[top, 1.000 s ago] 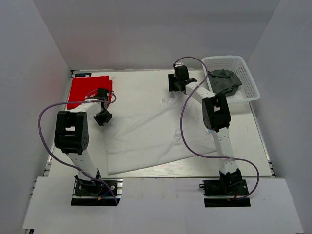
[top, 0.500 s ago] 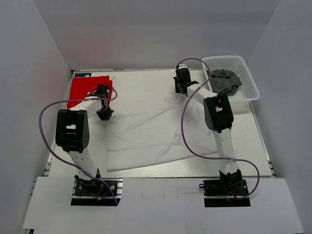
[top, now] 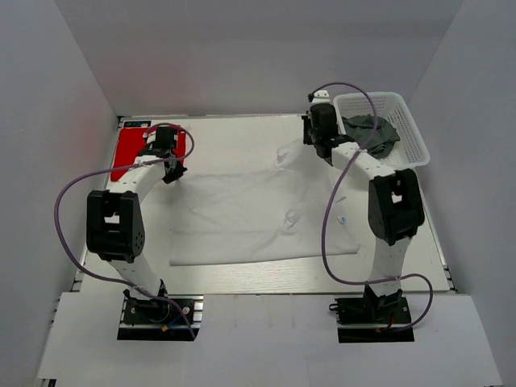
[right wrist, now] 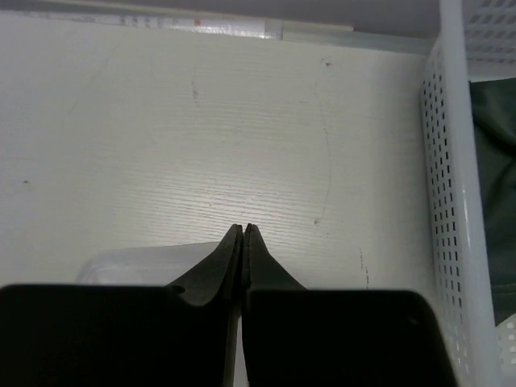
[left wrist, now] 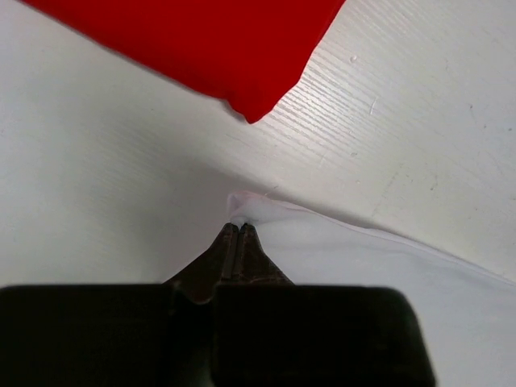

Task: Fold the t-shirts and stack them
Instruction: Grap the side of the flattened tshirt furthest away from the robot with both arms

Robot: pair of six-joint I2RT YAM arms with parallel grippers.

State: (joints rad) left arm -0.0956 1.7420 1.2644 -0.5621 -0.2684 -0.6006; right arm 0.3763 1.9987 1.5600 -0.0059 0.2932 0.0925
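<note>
The white t-shirt [top: 250, 211] lies spread across the middle of the table. My left gripper [top: 172, 169] is shut on its far left corner [left wrist: 242, 205], the pinched cloth bunched at the fingertips [left wrist: 239, 227]. My right gripper [top: 316, 149] is shut at the shirt's far right corner, where white cloth [right wrist: 137, 262] shows beside and between its fingers [right wrist: 244, 229]. The red t-shirt [top: 129, 153] lies folded flat at the far left, just beyond the left gripper [left wrist: 201, 40].
A white mesh basket [top: 415, 133] stands at the back right, close to the right gripper [right wrist: 447, 201], with dark cloth [top: 371, 133] inside. Purple cables loop over both arms. The table's far edge runs just beyond the grippers.
Both grippers have shut and moved toward the far edge, the right one also rightward. The white t-shirt has been drawn out from a slanted lie into a flatter, squarer spread.
</note>
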